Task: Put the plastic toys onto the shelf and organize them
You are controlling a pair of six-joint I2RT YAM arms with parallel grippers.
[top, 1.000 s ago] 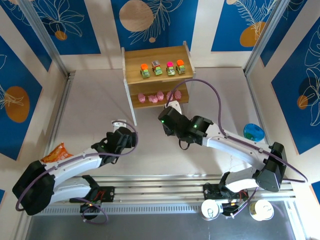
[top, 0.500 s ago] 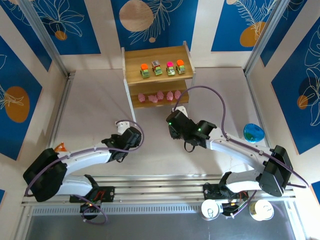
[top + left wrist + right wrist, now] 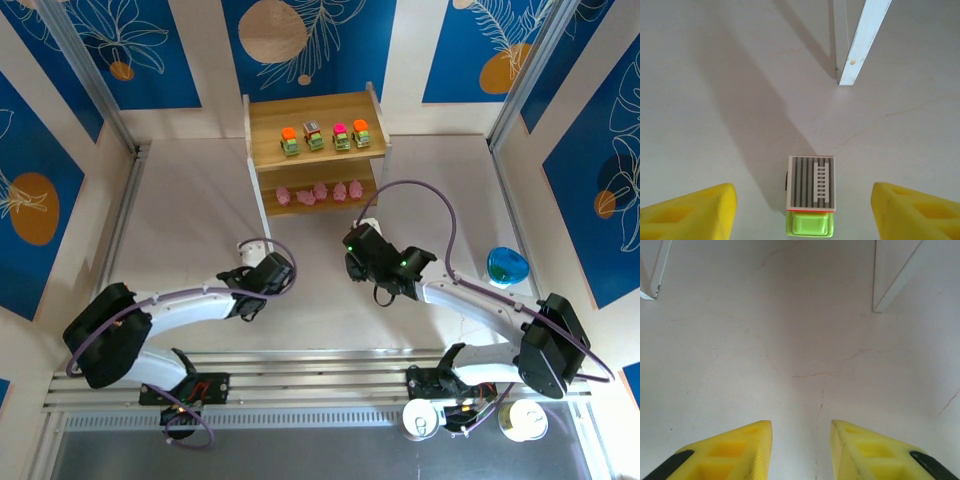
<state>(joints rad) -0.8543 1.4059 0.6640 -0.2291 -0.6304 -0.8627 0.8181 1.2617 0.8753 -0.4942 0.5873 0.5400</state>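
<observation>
The shelf (image 3: 312,112) stands at the far middle, with several green trucks (image 3: 326,138) on its top tier and several pink pigs (image 3: 320,192) on the lower tier. One more truck (image 3: 811,182), grey striped top with a ladder print and a green cab, sits on the table between the fingers of my open left gripper (image 3: 804,189); neither finger touches it. From above, that gripper (image 3: 258,262) is just before the shelf's left leg (image 3: 860,45). My right gripper (image 3: 801,422) is open with a narrow gap, empty, over bare table in front of the shelf (image 3: 362,232).
A blue cup (image 3: 507,265) sits at the right, beside the right forearm. The shelf's white legs (image 3: 890,280) stand just ahead of the right gripper. Walls close in the table on the left, right and far sides.
The left gripper has swung right toward the shelf's left leg and its jaws have narrowed. The right gripper has drawn back from the lower tier, its jaws narrowing too.
</observation>
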